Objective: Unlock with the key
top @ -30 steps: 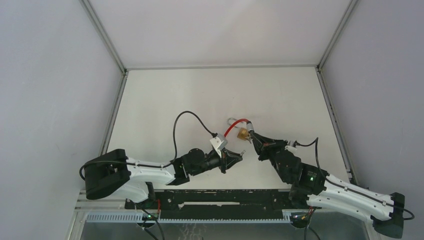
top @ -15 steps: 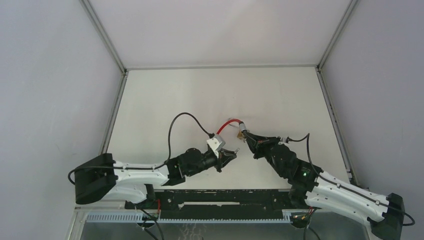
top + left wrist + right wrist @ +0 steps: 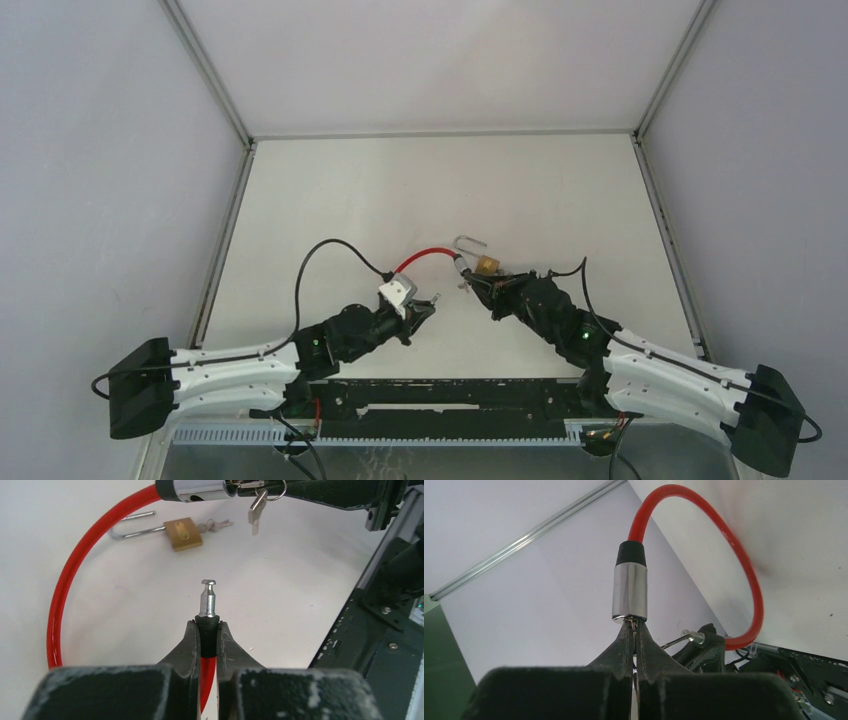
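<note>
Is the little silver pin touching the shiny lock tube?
Apart. The left wrist view shows the pin, held in the left gripper, with a clear stretch of bare table between its tip and the lock tube above.

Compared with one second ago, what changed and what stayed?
The left gripper, shut on the steel pin end of the red cable, drew back leftward toward its base. The right gripper, shut on the key in the chrome lock barrel, shifted left too. The cable stretched into a wider arc. The brass padlock stayed put.
</note>
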